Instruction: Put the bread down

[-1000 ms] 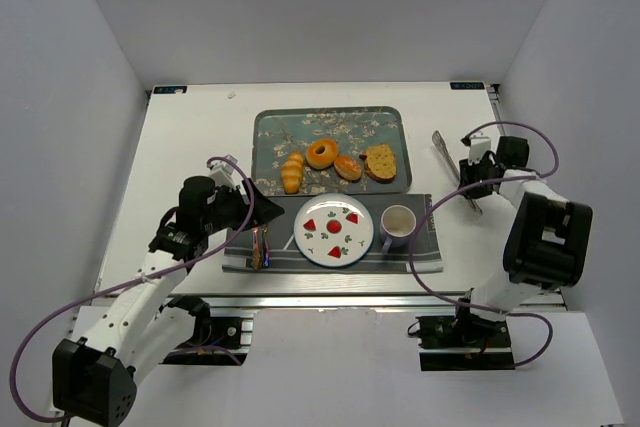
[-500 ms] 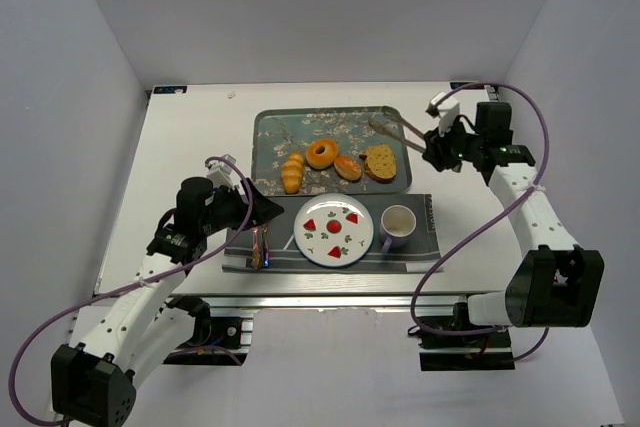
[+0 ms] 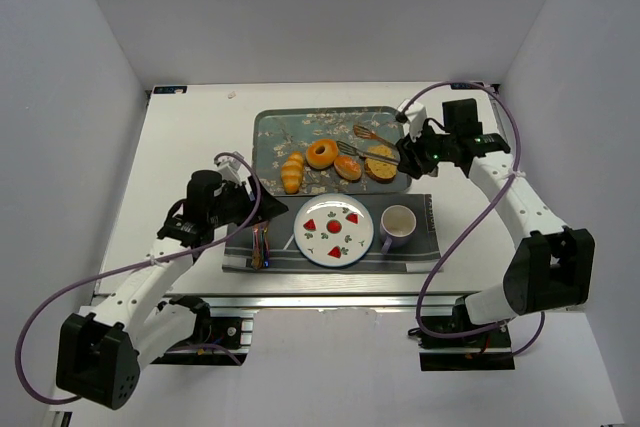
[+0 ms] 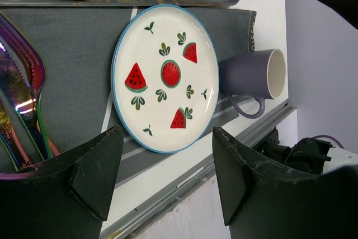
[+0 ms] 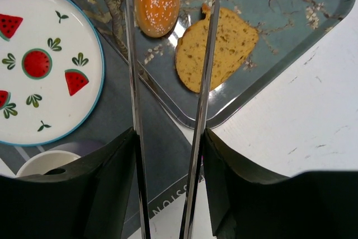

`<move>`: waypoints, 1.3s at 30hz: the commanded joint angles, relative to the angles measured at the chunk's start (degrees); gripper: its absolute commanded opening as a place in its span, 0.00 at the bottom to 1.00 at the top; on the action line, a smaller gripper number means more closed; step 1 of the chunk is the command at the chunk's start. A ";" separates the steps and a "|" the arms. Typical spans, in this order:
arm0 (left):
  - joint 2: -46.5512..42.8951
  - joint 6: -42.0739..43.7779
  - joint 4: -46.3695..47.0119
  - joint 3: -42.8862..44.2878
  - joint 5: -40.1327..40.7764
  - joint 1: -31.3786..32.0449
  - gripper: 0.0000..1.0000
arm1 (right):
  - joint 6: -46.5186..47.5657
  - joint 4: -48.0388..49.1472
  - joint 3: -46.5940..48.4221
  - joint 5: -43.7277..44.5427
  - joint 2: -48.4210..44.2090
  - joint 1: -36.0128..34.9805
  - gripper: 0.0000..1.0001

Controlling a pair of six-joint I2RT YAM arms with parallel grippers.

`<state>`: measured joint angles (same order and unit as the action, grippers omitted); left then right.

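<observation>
- At the top edge of the right wrist view the tongs are cut off, hiding their tips.
- Right claw stands partly open, its fingers pressed on the tongs' spread arms.
- Left claw gapes wide and holds nothing.
- Upper centre, the floral tray holds the bread slice at its right end, beside a sesame bun, doughnut and long roll.

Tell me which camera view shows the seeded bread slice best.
Right wrist view: the bread slice sits close, seeds visible, the tongs crossing it. The top external view shows it small on the tray; the left wrist view catches only a sliver.
</observation>
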<state>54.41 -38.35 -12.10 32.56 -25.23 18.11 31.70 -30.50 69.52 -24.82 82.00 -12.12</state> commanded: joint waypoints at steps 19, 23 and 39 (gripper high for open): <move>8.25 4.24 1.55 8.05 -1.40 -0.27 0.74 | 2.57 -4.47 4.39 6.10 11.08 -3.00 0.47; 9.04 5.30 -0.38 9.54 -1.13 -0.18 0.74 | 4.93 -6.67 6.33 3.73 10.29 -3.00 0.30; 6.32 5.39 -1.44 9.20 0.18 -0.27 0.74 | 50.80 -30.39 13.81 -8.32 6.77 -3.70 0.13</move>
<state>63.02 -33.61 -13.32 40.80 -25.69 18.11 67.29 -51.37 81.14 -28.97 89.47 -15.14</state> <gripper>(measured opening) 0.742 0.352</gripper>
